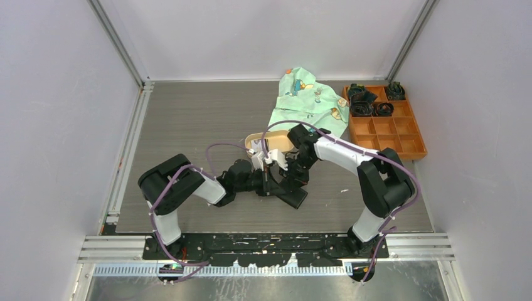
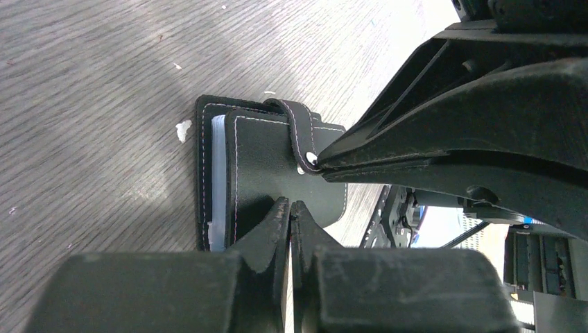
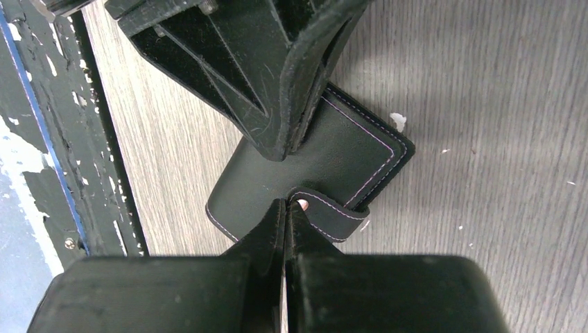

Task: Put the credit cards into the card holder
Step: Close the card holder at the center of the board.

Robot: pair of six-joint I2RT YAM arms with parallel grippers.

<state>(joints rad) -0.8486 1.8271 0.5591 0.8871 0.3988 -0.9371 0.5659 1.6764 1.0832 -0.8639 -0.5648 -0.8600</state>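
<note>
Black card holder (image 2: 267,156) is pressed under clenched left gripper (image 2: 291,207). Its snap tab (image 3: 331,212) is met by clenched right gripper (image 3: 286,203).

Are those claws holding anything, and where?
No grip can be told: the right gripper, shut, touches the card holder at its snap tab; the left gripper, shut, presses its cover.

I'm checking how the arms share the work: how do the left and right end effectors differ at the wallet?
The left end effector has its tips on the flat cover of the wallet; the right end effector has its tips at the snap tab. The left end effector reaches in from the left, the right end effector from the right. Both are shut, pointing at the wallet.
</note>
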